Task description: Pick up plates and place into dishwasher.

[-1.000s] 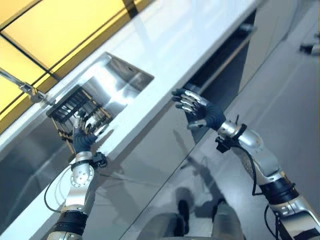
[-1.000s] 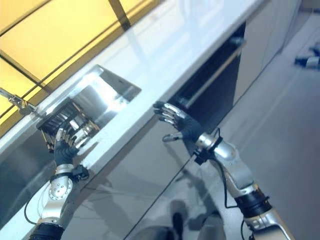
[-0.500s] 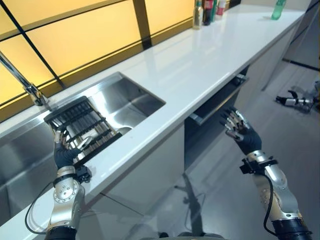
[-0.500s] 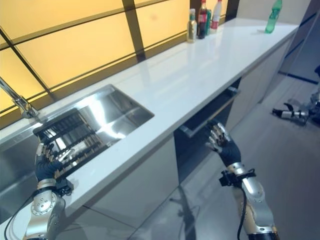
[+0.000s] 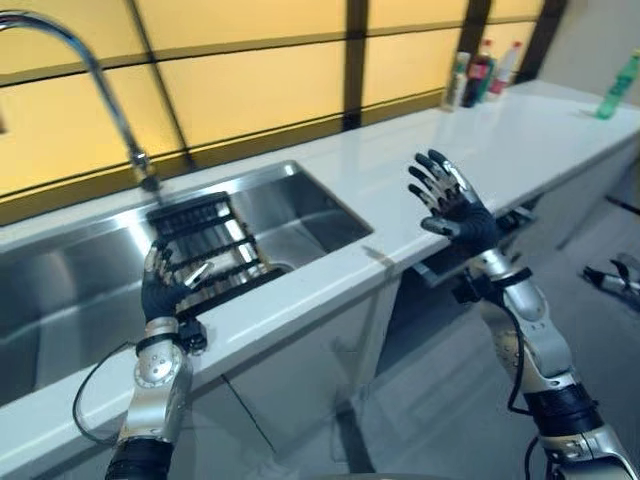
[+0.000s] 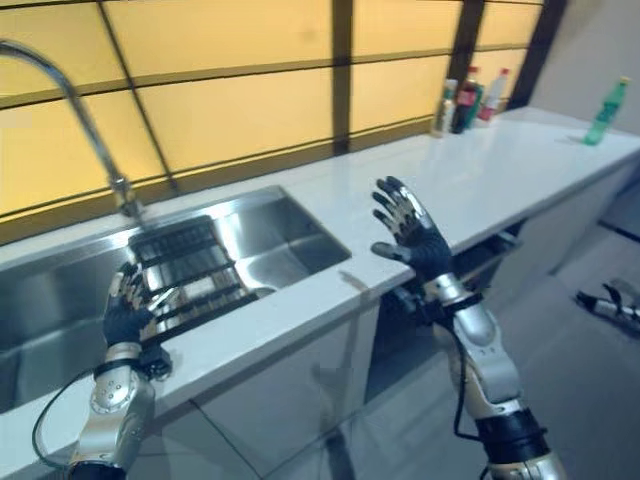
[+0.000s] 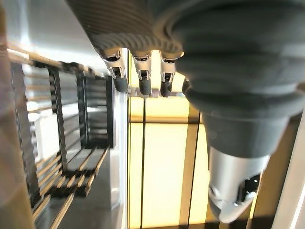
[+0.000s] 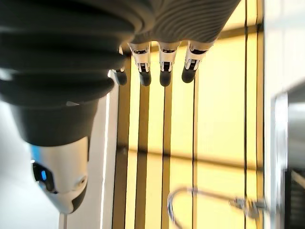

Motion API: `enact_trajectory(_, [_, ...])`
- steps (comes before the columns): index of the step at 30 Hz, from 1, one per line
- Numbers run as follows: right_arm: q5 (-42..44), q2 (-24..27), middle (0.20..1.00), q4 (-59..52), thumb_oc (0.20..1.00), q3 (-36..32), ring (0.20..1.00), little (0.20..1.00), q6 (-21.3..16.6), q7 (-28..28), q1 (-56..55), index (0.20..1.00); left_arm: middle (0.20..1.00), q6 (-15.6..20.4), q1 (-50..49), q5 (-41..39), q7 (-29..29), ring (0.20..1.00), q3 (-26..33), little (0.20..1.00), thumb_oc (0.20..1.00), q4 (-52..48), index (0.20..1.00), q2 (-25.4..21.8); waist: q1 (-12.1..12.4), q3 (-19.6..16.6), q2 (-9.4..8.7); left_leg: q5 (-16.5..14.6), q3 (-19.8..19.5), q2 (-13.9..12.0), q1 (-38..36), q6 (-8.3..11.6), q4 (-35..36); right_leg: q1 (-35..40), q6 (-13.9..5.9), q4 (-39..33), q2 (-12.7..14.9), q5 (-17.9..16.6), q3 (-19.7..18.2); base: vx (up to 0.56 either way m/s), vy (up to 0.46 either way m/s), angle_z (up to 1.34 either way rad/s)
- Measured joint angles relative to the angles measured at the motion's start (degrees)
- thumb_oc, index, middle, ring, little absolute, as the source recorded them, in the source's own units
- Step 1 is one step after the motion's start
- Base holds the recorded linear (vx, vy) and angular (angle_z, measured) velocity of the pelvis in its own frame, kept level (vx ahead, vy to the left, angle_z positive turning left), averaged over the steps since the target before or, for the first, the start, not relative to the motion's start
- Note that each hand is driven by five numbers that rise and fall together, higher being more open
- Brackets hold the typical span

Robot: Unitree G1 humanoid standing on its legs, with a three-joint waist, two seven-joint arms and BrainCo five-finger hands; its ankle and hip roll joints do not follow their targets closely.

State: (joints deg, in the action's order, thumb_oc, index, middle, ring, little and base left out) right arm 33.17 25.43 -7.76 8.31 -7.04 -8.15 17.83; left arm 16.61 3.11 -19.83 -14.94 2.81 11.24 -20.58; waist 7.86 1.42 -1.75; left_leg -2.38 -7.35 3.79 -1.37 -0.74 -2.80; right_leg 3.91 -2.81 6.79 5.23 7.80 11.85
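At lower left, the left robot hand (image 5: pixel 165 290) hovers with fingers spread at the near edge of a steel sink (image 5: pixel 300 205), before a black slatted rack (image 5: pixel 205 245) under a curved faucet (image 5: pixel 95 75). Centre right, the right robot hand (image 5: pixel 450 205) is raised, fingers spread, over the glossy white tabletop (image 5: pixel 500 135). Bottles (image 5: pixel 478 75) stand upper right.

The dishwasher (image 5: pixel 420 320) is a dark-fronted unit built in under the white surface (image 5: pixel 520 140), at about 4 o'clock from the steel sink (image 5: pixel 300 205). Its door stands slightly ajar at the top - a pale handle bar (image 6: pixel 497 244) runs along that upper edge. A black slatted rack (image 5: pixel 205 240) lies in the sink; it holds no plates.
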Motion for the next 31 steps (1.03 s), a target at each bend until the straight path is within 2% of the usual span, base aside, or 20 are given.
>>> enact_trajectory(4, [-0.53, -2.29, 1.000, 5.46, 1.000, 3.81, 1.000, 1.000, 1.34, 4.08, 3.76, 1.000, 1.000, -2.23, 1.04, -0.09, 0.43, 1.000, -1.30, 1.000, 1.000, -4.17, 1.000, -0.77, 2.97, 1.27, -2.42, 0.32, -2.66, 0.67, 1.13, 0.16, -0.79, 1.42, 0.00, -0.88, 0.08, 0.18, 2.19, -0.01, 0.002, 0.51])
enact_trajectory(6, [-1.10, -3.14, 1.000, 7.18, 1.000, 4.95, 1.000, 1.000, 2.27, 5.57, 3.99, 1.000, 1.000, -2.97, 1.77, -0.09, 0.80, 1.000, -1.61, 1.000, 1.000, -5.57, 1.000, -0.78, 4.10, 1.89, -3.17, 0.36, -2.81, 1.12, 2.16, 0.10, -2.03, 1.58, -0.23, -0.91, 0.42, 0.40, 2.72, 0.03, -0.046, 0.58])
enact_trajectory(11, [-1.26, -4.98, 1.000, 14.22, 1.000, 8.59, 1.000, 1.000, 2.98, 8.56, 3.91, 1.000, 1.000, -5.30, 1.81, -0.13, 1.22, 1.000, -1.68, 1.000, 1.000, -6.46, 1.000, -1.01, 4.45, 3.02, -4.73, 0.93, -5.93, 2.44, 4.37, -0.01, -4.12, 2.96, -0.74, -1.55, 0.65, 0.89, 2.48, 0.02, -0.111, 0.62])
enact_trajectory(13, [-1.25, -6.52, 1.000, 17.59, 1.000, 8.68, 1.000, 1.000, 3.01, 8.87, 3.89, 1.000, 1.000, -5.50, 2.24, -0.03, 1.42, 1.000, -1.98, 1.000, 1.000, -6.99, 1.000, -1.10, 5.68, 3.54, -5.45, 1.35, -7.04, 2.44, 5.06, 0.31, -4.43, 3.12, -0.68, -1.99, 0.38, 1.02, 2.29, 0.00, -0.153, 0.35])
enact_trajectory(18, [-1.03, -8.17, 1.000, 21.73, 1.000, 11.38, 1.000, 1.000, 3.02, 10.27, 3.90, 1.000, 1.000, -7.55, 2.83, 0.06, 1.52, 1.000, -4.03, 1.000, 1.000, -7.48, 1.000, -2.06, 6.14, 3.87, -5.24, 1.95, -7.53, 2.37, 4.96, 0.58, -3.73, 4.86, -0.32, -3.94, -0.25, 0.50, 2.92, -0.02, -0.107, 0.21])
enact_trajectory(20, [-0.99, -9.09, 1.000, 22.51, 1.000, 11.84, 1.000, 1.000, 3.00, 11.57, 3.90, 1.000, 1.000, -8.41, 2.93, 0.07, 1.53, 1.000, -4.04, 1.000, 1.000, -7.79, 1.000, -2.11, 7.16, 4.15, -4.81, 2.26, -7.69, 2.39, 4.90, 0.69, -3.38, 4.99, -0.20, -4.42, -0.45, 0.26, 2.97, -0.03, -0.066, 0.06])
enact_trajectory(24, [-0.96, -9.16, 1.000, 23.19, 1.000, 12.38, 1.000, 1.000, 2.44, 13.14, 3.92, 1.000, 1.000, -10.25, 4.29, -0.02, 1.51, 1.000, -4.85, 1.000, 1.000, -7.82, 1.000, -2.15, 6.95, 4.36, -4.45, 3.99, -7.55, 2.45, 4.59, 0.60, -1.67, 6.16, -0.13, -5.94, -0.58, -0.02, 3.65, -0.03, -0.042, 0.27])
enact_trajectory(31, [-0.93, -10.27, 1.000, 23.82, 1.000, 12.39, 1.000, 1.000, 1.89, 13.71, 3.93, 1.000, 1.000, -12.20, 4.28, -0.16, 1.51, 1.000, -5.58, 1.000, 1.000, -7.85, 1.000, -2.23, 7.17, 4.61, -3.54, 4.11, -6.94, 2.38, 3.13, 0.63, -0.67, 7.95, -0.01, -7.10, -0.75, 0.06, 3.69, -0.03, -0.013, 0.07])
